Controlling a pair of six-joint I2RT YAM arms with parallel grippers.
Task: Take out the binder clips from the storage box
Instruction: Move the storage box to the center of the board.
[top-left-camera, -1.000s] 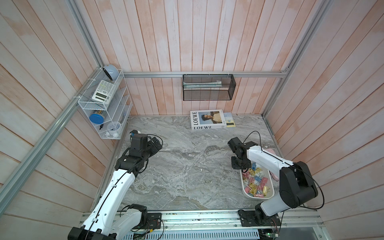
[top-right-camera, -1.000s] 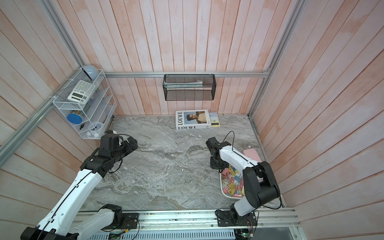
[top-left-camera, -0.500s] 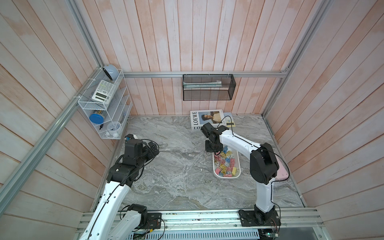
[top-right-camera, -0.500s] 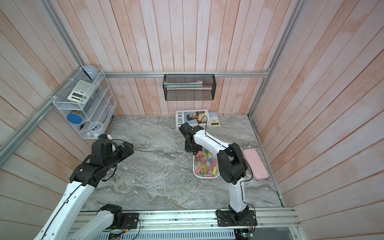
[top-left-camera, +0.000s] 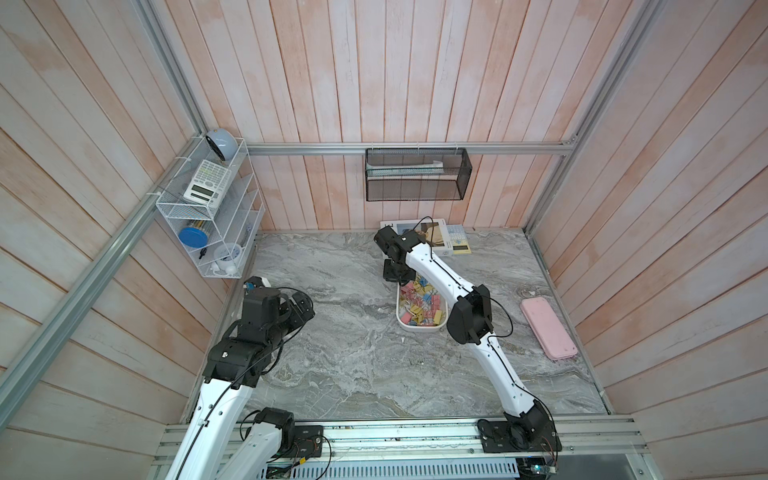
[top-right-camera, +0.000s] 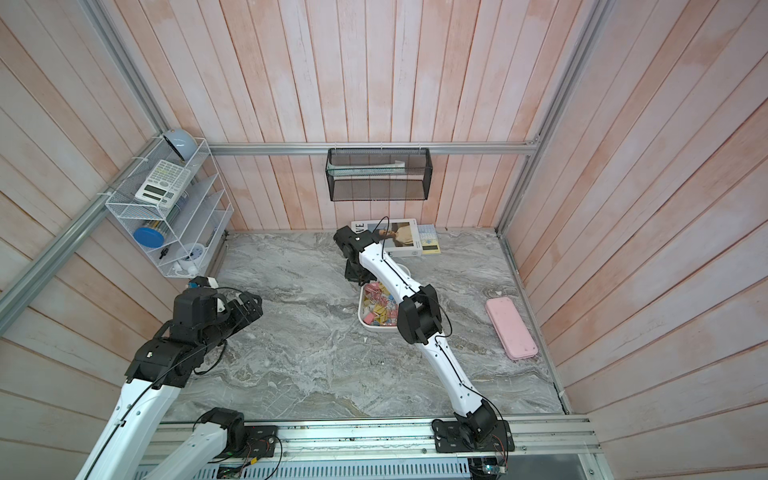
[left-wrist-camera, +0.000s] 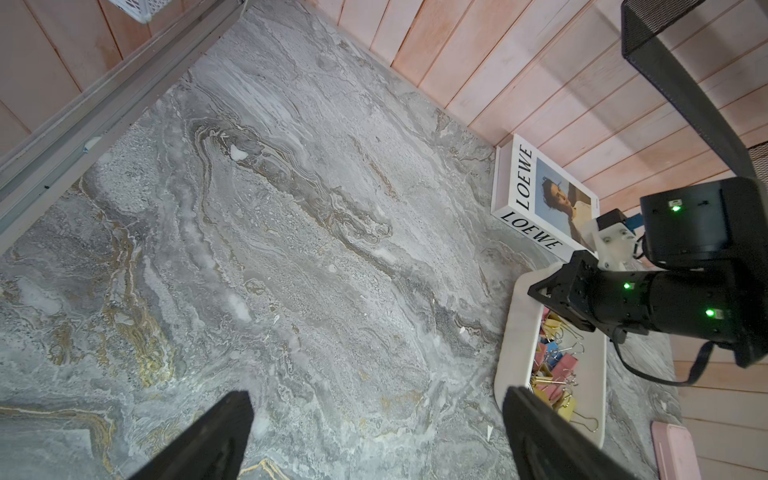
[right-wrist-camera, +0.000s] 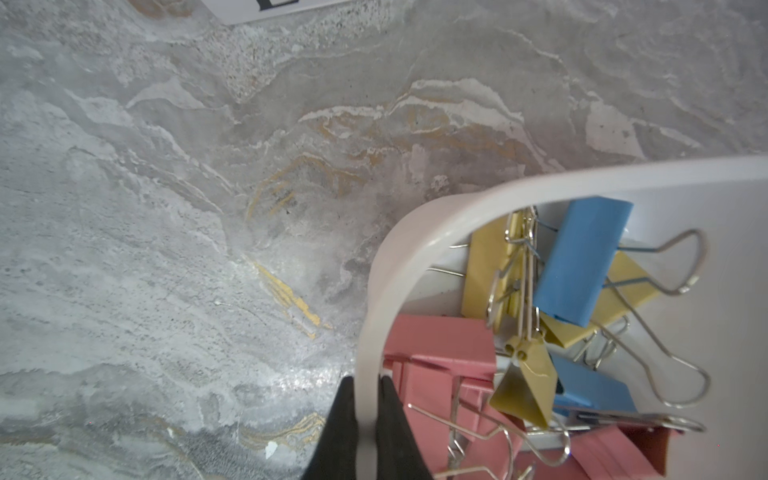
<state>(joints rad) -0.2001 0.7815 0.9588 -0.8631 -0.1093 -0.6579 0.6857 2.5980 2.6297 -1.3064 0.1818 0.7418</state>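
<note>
Lighting: bright, even and diffuse, from overhead. Shadows: soft and faint, on the wall behind the black mesh basket and on the marble tabletop under the arms. Both top views: sharp; wall planks splay outward with wide-angle distortion. Left wrist view: crisp centre, stretched edges. Right wrist view: storage box rim and binder clips slightly out of focus; faint sheen on the marble.

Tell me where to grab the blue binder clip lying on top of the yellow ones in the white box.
Probably pinch the blue binder clip across its body's long edges, coming straight down: it lies topmost over the yellow clips, and the storage box wall blocks side approaches.
</note>
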